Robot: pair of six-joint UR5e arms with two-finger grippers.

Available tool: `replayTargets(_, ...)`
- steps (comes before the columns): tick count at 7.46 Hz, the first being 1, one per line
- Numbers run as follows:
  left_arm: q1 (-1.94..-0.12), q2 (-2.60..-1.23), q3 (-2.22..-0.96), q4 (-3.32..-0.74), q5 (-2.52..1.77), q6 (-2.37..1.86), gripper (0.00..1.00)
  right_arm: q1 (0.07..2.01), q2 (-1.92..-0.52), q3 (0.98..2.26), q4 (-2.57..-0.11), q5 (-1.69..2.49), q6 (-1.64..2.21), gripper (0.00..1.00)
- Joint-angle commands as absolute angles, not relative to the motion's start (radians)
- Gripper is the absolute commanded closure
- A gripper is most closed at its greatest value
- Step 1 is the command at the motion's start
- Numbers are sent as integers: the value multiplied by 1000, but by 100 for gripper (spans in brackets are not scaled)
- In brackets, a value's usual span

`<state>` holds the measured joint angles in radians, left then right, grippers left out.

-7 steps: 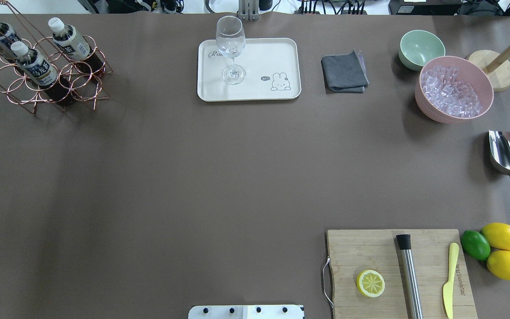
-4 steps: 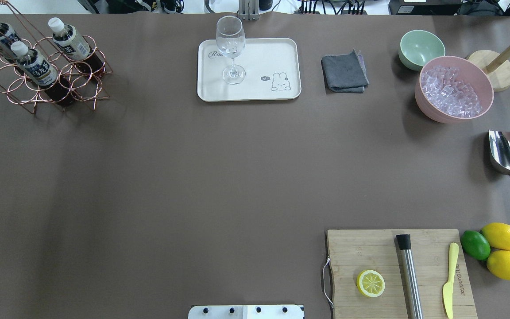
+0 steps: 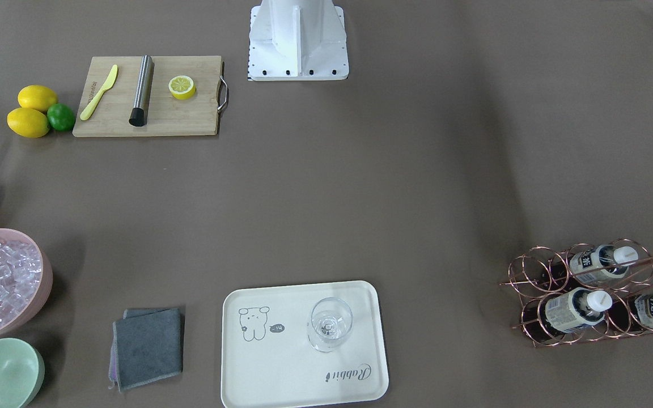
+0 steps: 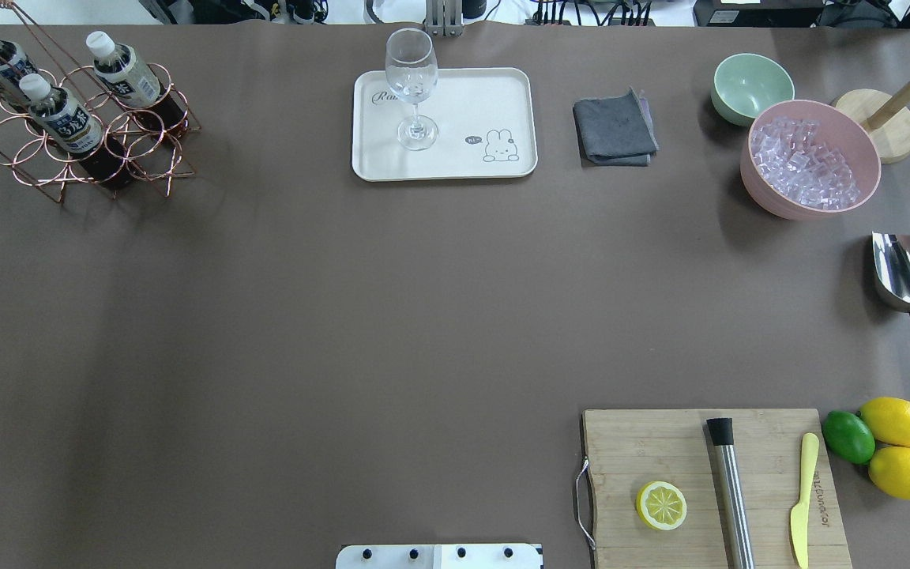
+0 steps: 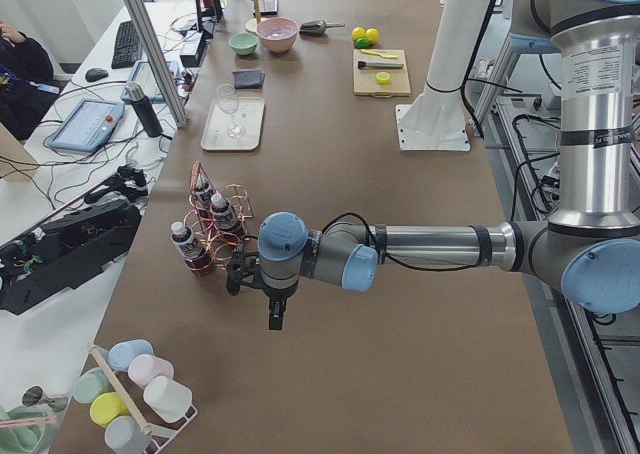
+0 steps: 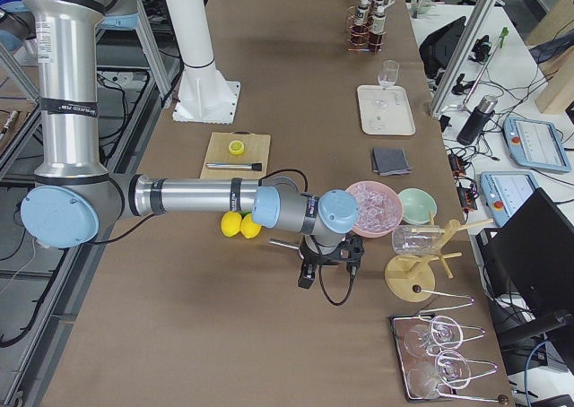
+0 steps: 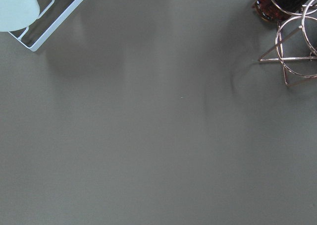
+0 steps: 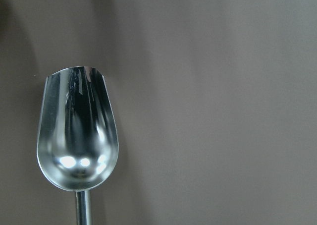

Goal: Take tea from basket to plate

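The left claw [image 5: 275, 319] hung fingers-down over bare table. Whether its fingers were apart or together could not be told, as only a side view showed it. Just beside the claw, on the side away from the camera at the table's end, stood the basket [image 5: 232, 236], a copper wire carrier of ring cells. Three bottles of tea [image 5: 186, 246] stood in it, white caps up. None had been lifted out.

Well beyond the basket, farther along the table from the claw, lay the plate [image 5: 215, 134], a cream tray. A clear stemmed glass [image 5: 230, 102] stood on it, leaving bare tray to one side.

The right claw [image 6: 306, 280] hovered at the opposite end of the table, above a metal scoop [image 8: 77, 131]. Its finger state could not be told either.

Judged from this, the reach had not begun. A good approach would come down from above over one cap, clear of the tall handle. It would grip the neck or upper body and lift straight up until the base cleared its ring. The bottle would then be set on the bare part of the tray, away from the glass.
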<state>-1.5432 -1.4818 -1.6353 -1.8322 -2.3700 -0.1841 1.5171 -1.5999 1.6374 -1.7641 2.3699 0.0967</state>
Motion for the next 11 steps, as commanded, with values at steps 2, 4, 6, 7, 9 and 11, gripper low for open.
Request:
replayTargets(2,-1543,-1482,-1634,-1829,-2368,-184,1,1517,-1600,1635,-1764,2370,95,0)
replayTargets(4,-1543,-1482,-1635,-1827,-2370,-184,1,1505,-1589,1635,-1758,2370,95,0)
replayTargets(6,-1543,-1482,-1637,-1827,-2370,-186,1,1494,-1588,1631,-1747,2368,94,0)
replayTargets(7,-1543,-1482,-1635,-1827,-2370,-186,1,1496,-1589,1634,-1708,2368,91,0)
replayTargets(9,-1543,-1482,-1634,-1825,-2370,-186,1,1497,-1592,1635,-1568,2359,92,0)
replayTargets(11,-1543,-1482,-1635,-1827,-2370,-184,1,1497,-1606,1626,-1551,2367,86,0)
